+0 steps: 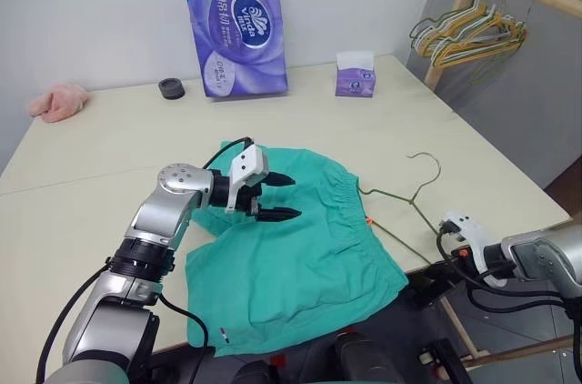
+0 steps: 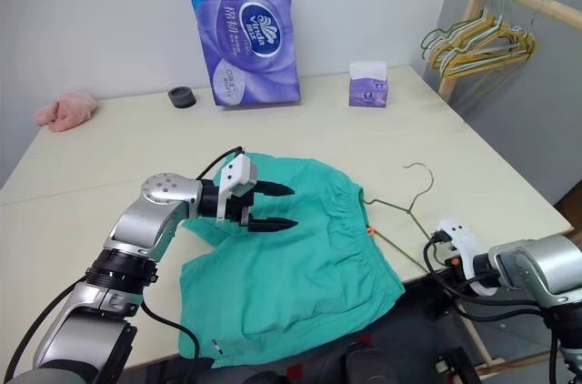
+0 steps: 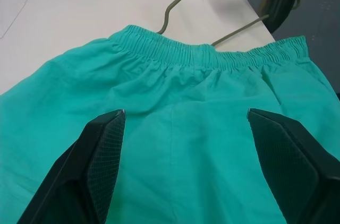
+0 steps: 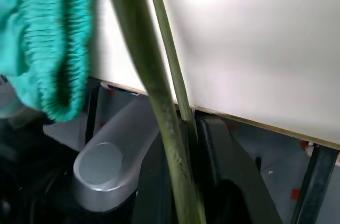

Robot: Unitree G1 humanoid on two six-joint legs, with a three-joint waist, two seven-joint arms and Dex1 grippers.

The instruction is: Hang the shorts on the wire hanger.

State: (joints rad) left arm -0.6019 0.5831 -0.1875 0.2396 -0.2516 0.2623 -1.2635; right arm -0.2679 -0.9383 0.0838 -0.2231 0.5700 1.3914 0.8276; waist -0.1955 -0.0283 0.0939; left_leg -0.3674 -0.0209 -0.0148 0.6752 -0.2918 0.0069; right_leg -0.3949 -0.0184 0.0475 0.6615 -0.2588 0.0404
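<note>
My left gripper (image 1: 280, 197) hovers partly open over the shorts (image 1: 300, 257), holding nothing, lined up on the fabric near the waistband, probably to lift it. Shorts lie flat at the table (image 1: 118, 138) front edge. Hanger (image 1: 409, 197) lies with one end tucked in at the waistband, its lower corner running off the edge, where my right gripper (image 4: 186, 144) looks clamped on the wire, likely so I can slide it further in. Purple tissue pack (image 1: 235, 20) reads "Vinda". Box (image 1: 355, 75) print unreadable.
</note>
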